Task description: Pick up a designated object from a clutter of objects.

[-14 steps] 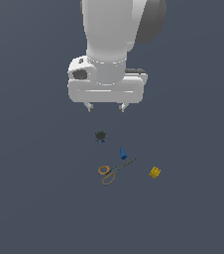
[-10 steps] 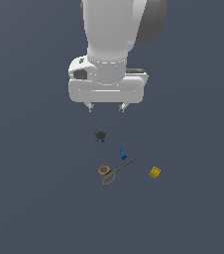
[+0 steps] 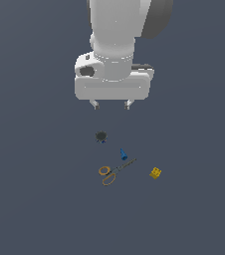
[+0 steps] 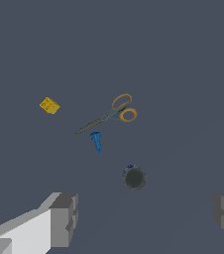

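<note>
The tiny bright blue cone (image 3: 123,154) lies on the dark grey floor, just above the blade end of the orange-handled scissors (image 3: 113,172) in the exterior view. The dark grey round knob (image 3: 101,136) lies nearer the arm and the small yellow block (image 3: 156,173) lies at the exterior view's right. My gripper (image 3: 110,105) hangs high above the knob, open and empty, well clear of the cone. The wrist view shows the cone (image 4: 96,141), the scissors (image 4: 113,114), the knob (image 4: 134,178), the block (image 4: 49,105) and both fingertips (image 4: 63,218) spread wide apart.
The floor (image 3: 35,199) is a plain dark grey surface. Only these four small items lie on it, grouped close together below the gripper.
</note>
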You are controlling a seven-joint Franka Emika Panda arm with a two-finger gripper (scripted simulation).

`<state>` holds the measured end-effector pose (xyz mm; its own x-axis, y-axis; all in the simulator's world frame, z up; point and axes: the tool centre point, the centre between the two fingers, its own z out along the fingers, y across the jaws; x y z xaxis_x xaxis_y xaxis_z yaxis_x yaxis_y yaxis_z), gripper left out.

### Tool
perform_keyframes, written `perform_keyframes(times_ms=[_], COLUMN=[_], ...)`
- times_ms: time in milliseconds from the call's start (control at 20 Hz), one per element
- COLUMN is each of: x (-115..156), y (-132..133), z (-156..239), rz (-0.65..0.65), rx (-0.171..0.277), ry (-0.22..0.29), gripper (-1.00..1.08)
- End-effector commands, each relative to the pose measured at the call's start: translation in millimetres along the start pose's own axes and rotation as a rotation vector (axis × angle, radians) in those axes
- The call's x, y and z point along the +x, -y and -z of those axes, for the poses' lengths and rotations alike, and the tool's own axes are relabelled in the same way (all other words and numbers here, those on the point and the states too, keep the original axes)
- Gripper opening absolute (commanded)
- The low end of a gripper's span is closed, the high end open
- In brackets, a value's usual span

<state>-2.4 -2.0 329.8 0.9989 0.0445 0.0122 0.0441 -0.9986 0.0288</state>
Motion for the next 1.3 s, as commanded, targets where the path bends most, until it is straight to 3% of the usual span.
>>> perform_keyframes(times_ms=[0,550,1250], x=[0.4,13.0,12.9], y=[-0.1,11.6,45.8], z=[-2.2,-58.0,-203.4], rz=[0.001,0.046,0.163], rx=[0.000,0.002,0.017], ry=[0.001,0.003,0.007], gripper=[1.00,1.00,1.00])
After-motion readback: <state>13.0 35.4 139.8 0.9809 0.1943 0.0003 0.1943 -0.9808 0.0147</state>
